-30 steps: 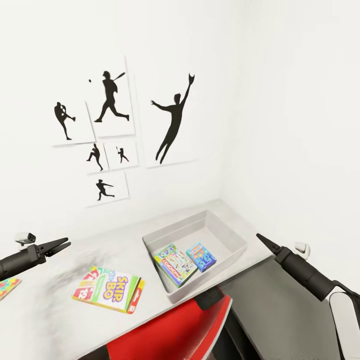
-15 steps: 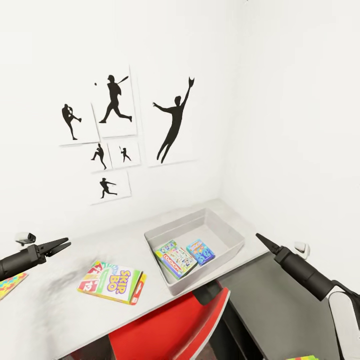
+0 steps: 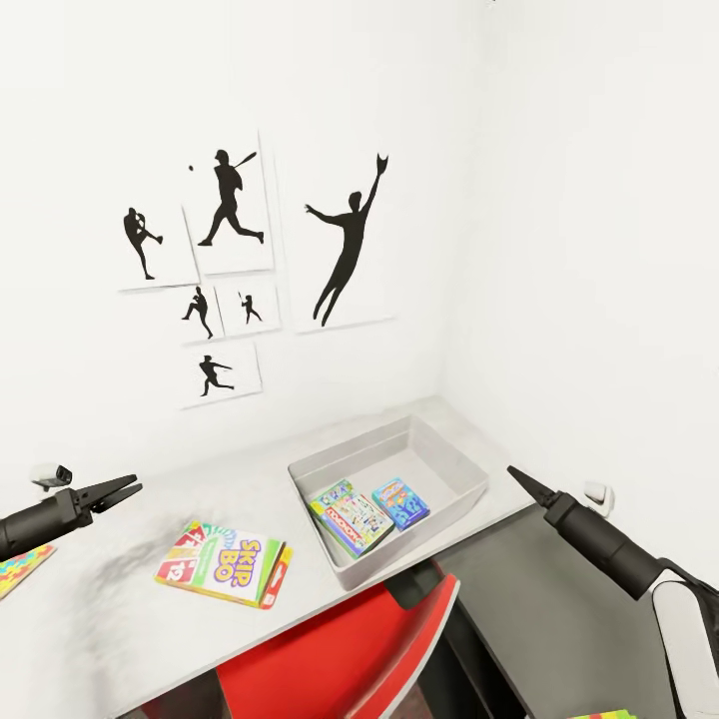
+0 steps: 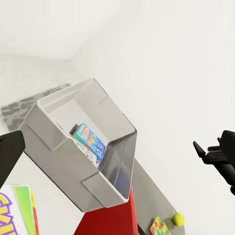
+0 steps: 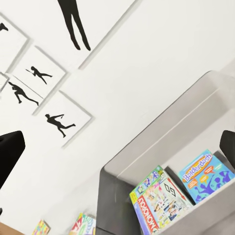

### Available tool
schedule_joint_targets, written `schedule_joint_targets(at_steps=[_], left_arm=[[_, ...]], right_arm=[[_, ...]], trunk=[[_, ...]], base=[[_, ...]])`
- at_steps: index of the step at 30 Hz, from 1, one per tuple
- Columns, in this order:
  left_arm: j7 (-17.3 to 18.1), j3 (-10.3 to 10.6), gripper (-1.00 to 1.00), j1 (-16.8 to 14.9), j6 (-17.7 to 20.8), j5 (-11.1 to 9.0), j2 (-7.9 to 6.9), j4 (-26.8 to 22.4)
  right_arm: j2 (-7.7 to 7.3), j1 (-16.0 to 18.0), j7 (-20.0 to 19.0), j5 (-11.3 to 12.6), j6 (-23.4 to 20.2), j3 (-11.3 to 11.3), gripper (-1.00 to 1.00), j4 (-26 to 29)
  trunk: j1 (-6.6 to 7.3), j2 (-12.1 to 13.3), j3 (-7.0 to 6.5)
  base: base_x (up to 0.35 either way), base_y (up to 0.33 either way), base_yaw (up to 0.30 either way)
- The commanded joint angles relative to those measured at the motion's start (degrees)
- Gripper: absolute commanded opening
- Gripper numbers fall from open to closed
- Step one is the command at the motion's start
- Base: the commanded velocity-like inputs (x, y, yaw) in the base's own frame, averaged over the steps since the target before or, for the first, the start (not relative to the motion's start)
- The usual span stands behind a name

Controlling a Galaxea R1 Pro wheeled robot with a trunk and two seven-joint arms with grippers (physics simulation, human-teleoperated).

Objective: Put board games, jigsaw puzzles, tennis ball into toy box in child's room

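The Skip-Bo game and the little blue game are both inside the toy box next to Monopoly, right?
Not quite. The Skip-Bo game is not in the toy box; the head view shows it lying on the table beside the box. The little blue game is inside, next to Monopoly.

Two board games in toy box
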State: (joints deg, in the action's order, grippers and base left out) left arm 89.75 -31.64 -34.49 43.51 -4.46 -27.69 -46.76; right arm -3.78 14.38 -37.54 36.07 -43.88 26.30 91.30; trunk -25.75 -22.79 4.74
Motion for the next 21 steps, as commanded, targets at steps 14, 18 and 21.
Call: schedule_joint_targets(at_steps=[14, 18, 21], left_arm=[[0.2, 0.0, 1.00, -0.1, 0.6, 0.1, 0.18, 0.0], [0.2, 0.0, 1.00, -0.1, 0.6, 0.1, 0.25, 0.0], [0.2, 0.1, 1.00, -0.1, 0.6, 0.1, 0.26, 0.0]], right_arm=[[0.01, 0.1, 0.0, 0.1, -0.4, -0.6, 1.00, 0.0], [0.01, 0.1, -0.1, 0.1, -0.3, -0.8, 1.00, 0.0], [0.01, 0.1, -0.1, 0.1, -0.3, -0.8, 1.00, 0.0]], trunk=[[-0.04, -0.1, 0.13], [-0.04, -0.1, 0.13], [-0.04, -0.1, 0.13]], base=[[0.000, 0.000, 0.000], [0.000, 0.000, 0.003], [0.000, 0.000, 0.107]])
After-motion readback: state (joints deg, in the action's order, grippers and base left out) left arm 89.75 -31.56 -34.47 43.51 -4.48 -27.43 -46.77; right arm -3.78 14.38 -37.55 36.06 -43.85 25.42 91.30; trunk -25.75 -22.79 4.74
